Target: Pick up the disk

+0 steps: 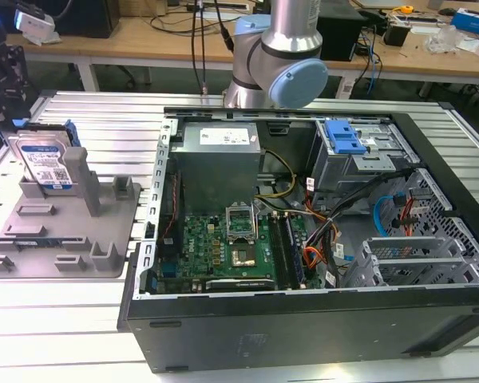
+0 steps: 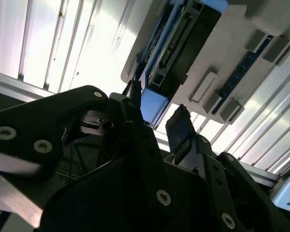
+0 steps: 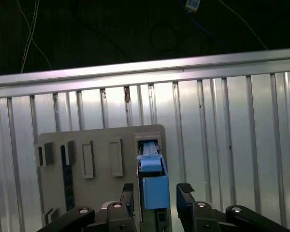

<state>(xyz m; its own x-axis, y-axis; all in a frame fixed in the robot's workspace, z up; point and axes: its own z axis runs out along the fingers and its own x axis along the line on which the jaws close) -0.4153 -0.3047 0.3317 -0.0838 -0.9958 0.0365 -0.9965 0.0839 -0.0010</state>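
Note:
The disk (image 1: 45, 159) stands on edge at the back of the grey tray (image 1: 72, 239) on the exterior view's left. It is silver with a blue-and-white label and blue side rails. In the first wrist view my gripper (image 3: 157, 193) is open, one finger on each side of the disk's (image 3: 154, 186) blue rail, with a small gap on both sides. The second wrist view shows the same: the black fingertips (image 2: 180, 126) flank the blue rail end of the disk (image 2: 152, 102), whose dark edge runs away over the tray (image 2: 234, 53). Nothing is gripped.
An open computer case (image 1: 303, 231) takes up the middle and the exterior view's right, with a silver drive cage and blue bracket (image 1: 345, 140) inside. The tray's upright posts (image 1: 84, 179) stand beside the disk. The ribbed metal table (image 1: 72, 327) surrounds both, and the arm (image 1: 283, 56) rises behind the case.

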